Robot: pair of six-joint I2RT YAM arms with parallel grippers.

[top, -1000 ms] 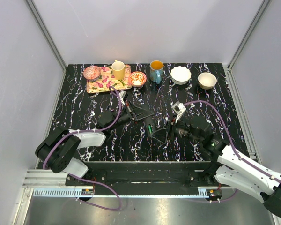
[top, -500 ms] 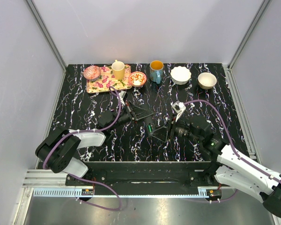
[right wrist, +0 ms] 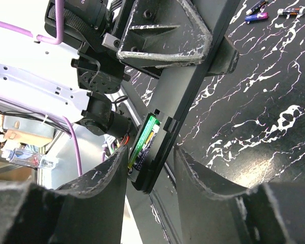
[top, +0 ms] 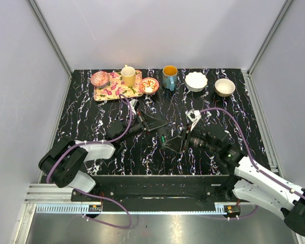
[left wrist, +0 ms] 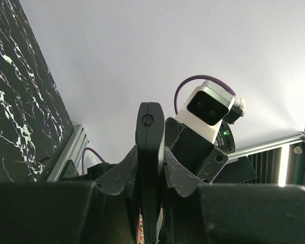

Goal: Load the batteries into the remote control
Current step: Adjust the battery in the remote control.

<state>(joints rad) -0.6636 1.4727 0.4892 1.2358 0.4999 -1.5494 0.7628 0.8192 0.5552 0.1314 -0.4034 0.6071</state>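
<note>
My left gripper (top: 150, 123) is shut on the remote control (top: 159, 132) and holds it off the table; it shows edge-on between the fingers in the left wrist view (left wrist: 149, 147). In the right wrist view the remote (right wrist: 193, 86) runs diagonally with its battery slot open. A green battery (right wrist: 144, 140) lies in the slot. My right gripper (right wrist: 150, 170) is open around the remote's slot end (top: 174, 143). Its left finger (right wrist: 99, 178) touches the battery; its right finger (right wrist: 203, 173) stands apart from the remote. Three loose batteries (right wrist: 258, 12) lie on the table beyond.
Along the back stand a pink flowered tray (top: 108, 91) with a yellow cup (top: 128, 76), a pink bowl (top: 99, 79), a small red bowl (top: 149, 85), a teal mug (top: 169, 77) and two white bowls (top: 196, 81) (top: 224, 87). Grey walls enclose the table.
My right gripper has moved a little left and away from me, closing in around the remote's slot end. My left gripper and the remote have hardly moved.
</note>
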